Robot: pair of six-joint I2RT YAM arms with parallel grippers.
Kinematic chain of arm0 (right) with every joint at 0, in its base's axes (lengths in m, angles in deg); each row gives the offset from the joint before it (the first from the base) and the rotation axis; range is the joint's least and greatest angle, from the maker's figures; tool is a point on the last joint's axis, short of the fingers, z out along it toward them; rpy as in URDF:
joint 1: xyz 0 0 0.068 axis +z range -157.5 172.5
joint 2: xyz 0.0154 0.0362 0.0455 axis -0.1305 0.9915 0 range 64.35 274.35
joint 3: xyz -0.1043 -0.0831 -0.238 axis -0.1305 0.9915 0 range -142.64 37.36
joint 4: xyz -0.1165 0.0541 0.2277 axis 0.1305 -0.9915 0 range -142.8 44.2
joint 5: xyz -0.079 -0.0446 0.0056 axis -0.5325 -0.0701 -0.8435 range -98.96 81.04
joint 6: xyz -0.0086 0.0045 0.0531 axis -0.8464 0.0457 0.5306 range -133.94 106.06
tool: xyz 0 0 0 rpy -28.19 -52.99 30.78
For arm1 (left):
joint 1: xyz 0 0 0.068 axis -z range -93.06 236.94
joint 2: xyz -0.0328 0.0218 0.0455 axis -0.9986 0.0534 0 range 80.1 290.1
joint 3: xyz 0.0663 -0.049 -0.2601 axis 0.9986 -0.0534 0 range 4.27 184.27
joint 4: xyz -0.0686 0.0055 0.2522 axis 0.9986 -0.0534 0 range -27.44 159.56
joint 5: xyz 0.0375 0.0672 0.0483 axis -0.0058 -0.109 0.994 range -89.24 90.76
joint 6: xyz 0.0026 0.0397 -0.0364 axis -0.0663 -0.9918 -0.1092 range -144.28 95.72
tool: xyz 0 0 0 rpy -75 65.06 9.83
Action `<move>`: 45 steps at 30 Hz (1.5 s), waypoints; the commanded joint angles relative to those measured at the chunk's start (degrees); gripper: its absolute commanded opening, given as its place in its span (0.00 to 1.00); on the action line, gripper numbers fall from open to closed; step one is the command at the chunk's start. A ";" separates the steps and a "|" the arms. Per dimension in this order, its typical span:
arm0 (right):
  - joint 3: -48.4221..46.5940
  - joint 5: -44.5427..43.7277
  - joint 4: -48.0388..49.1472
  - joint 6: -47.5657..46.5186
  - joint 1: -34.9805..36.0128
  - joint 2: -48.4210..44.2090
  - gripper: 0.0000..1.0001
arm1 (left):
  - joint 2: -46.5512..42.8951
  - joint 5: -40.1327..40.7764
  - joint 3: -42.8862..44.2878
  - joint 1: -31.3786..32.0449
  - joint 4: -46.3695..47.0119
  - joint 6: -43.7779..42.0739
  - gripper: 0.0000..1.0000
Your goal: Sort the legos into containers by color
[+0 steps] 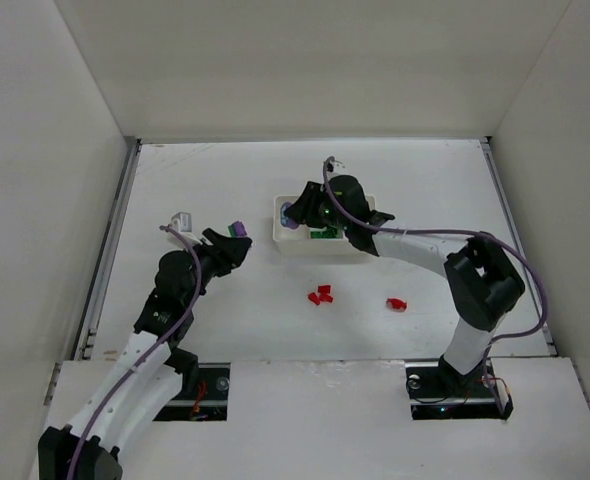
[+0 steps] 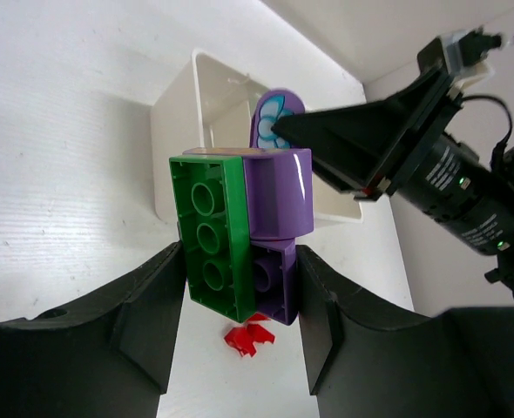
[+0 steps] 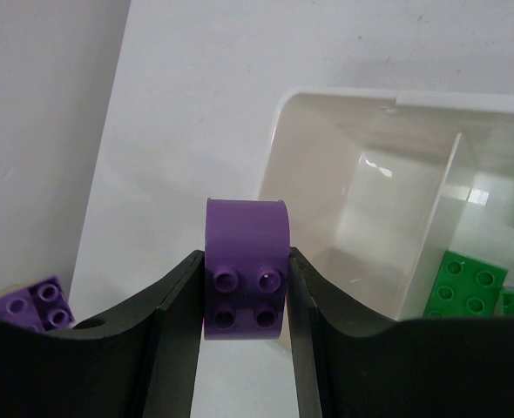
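Observation:
My left gripper [image 1: 232, 240] is shut on a green brick [image 2: 212, 244] joined to a purple brick [image 2: 279, 209], held above the table left of the white tray [image 1: 305, 247]. My right gripper [image 1: 300, 212] is shut on a rounded purple brick [image 3: 244, 261], at the outer edge of the tray's left compartment [image 3: 353, 218], which looks empty. Green bricks [image 3: 464, 283] lie in the middle compartment. Red bricks [image 1: 320, 295] lie on the table in front of the tray, with one more [image 1: 396, 303] to the right.
The tray [image 2: 174, 131] sits mid-table with the right arm [image 1: 485, 285] reaching over it from the right. White walls enclose the table on three sides. In the left wrist view the right gripper's camera housing [image 2: 431, 165] is close ahead.

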 commanded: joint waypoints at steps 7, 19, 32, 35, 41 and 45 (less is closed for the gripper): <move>9.80 -5.98 1.29 -3.90 -1.18 -23.22 0.42 | 0.06 5.88 5.19 -5.30 -1.13 0.77 0.28; 27.93 -10.65 4.27 -2.23 -13.32 -38.63 0.43 | 7.89 8.70 8.09 -10.06 -0.78 3.49 0.28; 31.98 -10.91 7.00 -2.32 -13.50 -41.44 0.43 | 7.54 12.21 11.35 -11.02 -5.70 0.86 0.28; 32.15 -11.08 7.00 -2.41 -13.32 -41.18 0.43 | 7.28 12.83 11.43 -11.11 -5.97 0.24 0.28; 32.59 -11.26 7.62 -2.41 -13.14 -39.95 0.43 | 7.72 12.92 12.49 -11.29 -6.14 -1.25 0.28; 32.77 -11.26 7.79 -2.32 -13.14 -39.77 0.43 | 7.98 12.92 12.23 -11.38 -6.14 -1.43 0.28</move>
